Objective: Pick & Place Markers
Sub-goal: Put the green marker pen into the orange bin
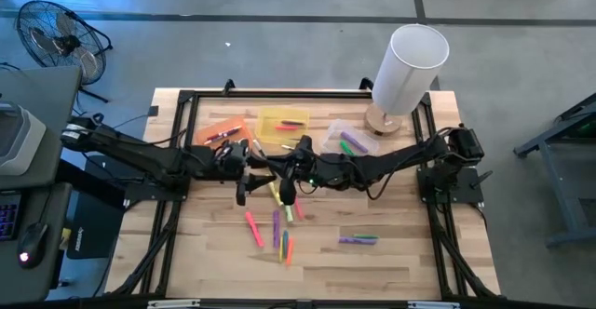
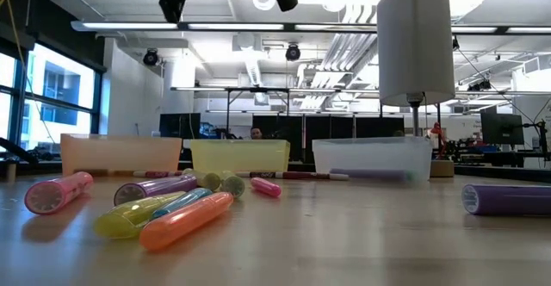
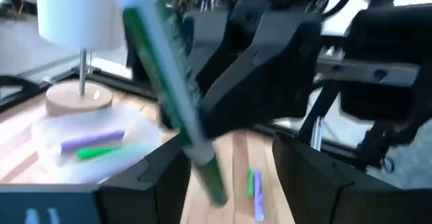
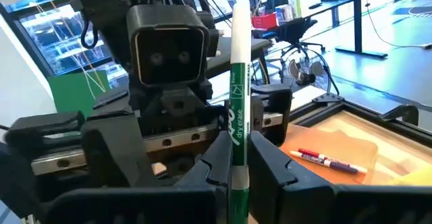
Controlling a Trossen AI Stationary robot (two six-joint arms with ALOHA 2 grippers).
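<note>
My right gripper [image 4: 237, 153] is shut on a green-and-white dry-erase marker [image 4: 237, 96] above the table's middle. My left gripper [image 3: 233, 173] faces it at close range, open. In the left wrist view the marker's [image 3: 172, 89] lower end stands between the left fingers, and I see no touch. In the high view the two grippers meet near the table's centre: left [image 1: 248, 167], right [image 1: 291, 174]. Several loose markers lie flat on the wood below, such as a pink one [image 1: 253, 227], a purple one [image 1: 277, 222] and an orange one [image 1: 287, 248]. My right gripper pinches the marker's barrel near its lower end [image 4: 237, 162] between its two fingers [image 4: 266, 158]. The fingers lie level and across the marker. The marker stands roughly upright, most of its length rising above the fingers, lifted clear of the table.
Three low bins stand in a row at the back: orange [image 1: 221, 130], yellow [image 1: 282, 123] with a red marker, and clear [image 1: 349, 141] with purple and green ones. A white-shaded lamp [image 1: 407, 62] stands at the back right. A purple and green pair [image 1: 358, 239] lies at the front right.
</note>
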